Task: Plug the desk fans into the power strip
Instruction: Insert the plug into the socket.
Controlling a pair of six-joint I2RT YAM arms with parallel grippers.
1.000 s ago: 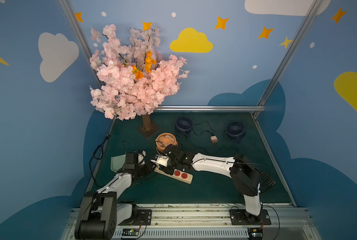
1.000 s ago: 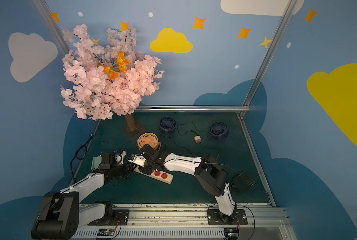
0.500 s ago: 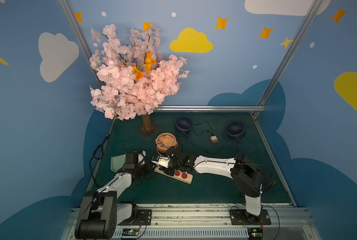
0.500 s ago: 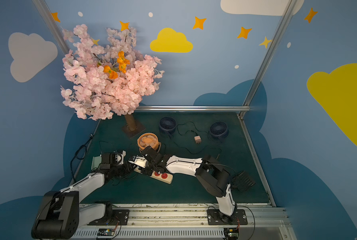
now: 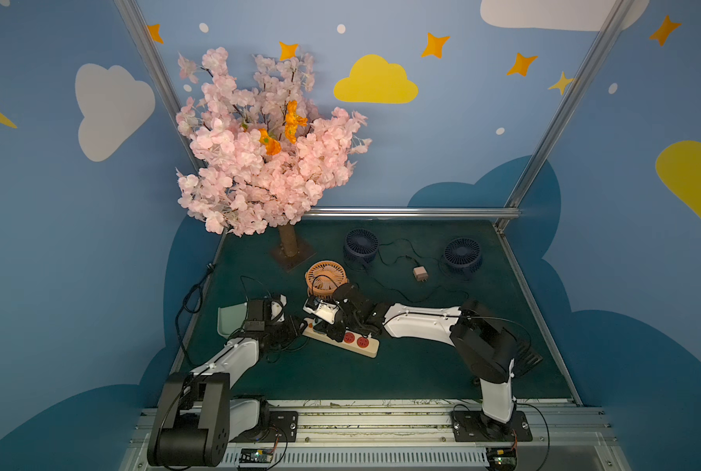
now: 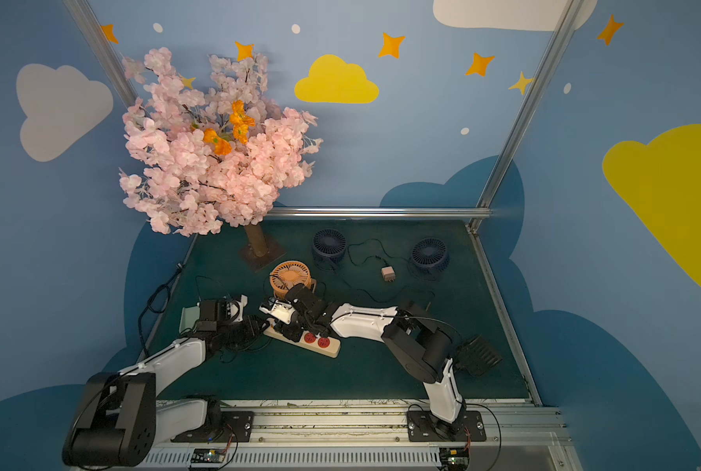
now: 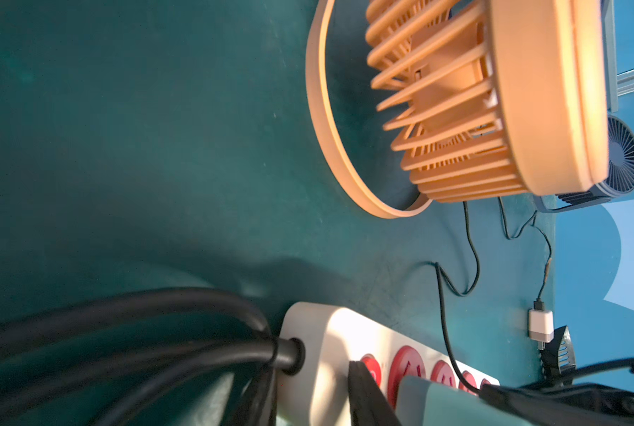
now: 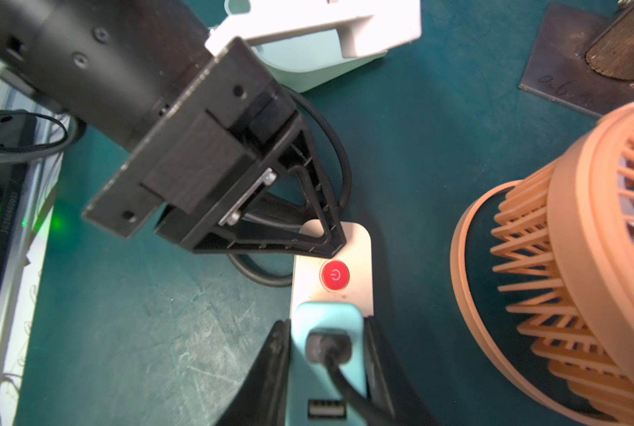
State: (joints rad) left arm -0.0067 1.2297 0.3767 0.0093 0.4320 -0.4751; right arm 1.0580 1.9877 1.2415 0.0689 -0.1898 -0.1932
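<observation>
The right gripper (image 8: 326, 326) is sitting lower than a second ago, jaws clamping the teal adapter (image 8: 302, 372) just past the red button (image 8: 334, 275), so insertion is nearing. The left gripper (image 8: 330, 247) seems to be pinching the cord end of the power strip (image 5: 361, 344), which is lying flat, sockets up, its long axis running diagonally from there toward the near right — desk fan (image 5: 325, 277) just behind.

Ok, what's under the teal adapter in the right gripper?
The power strip lies under the adapter, its red button just clear. The socket and prongs beneath are covered.
</observation>
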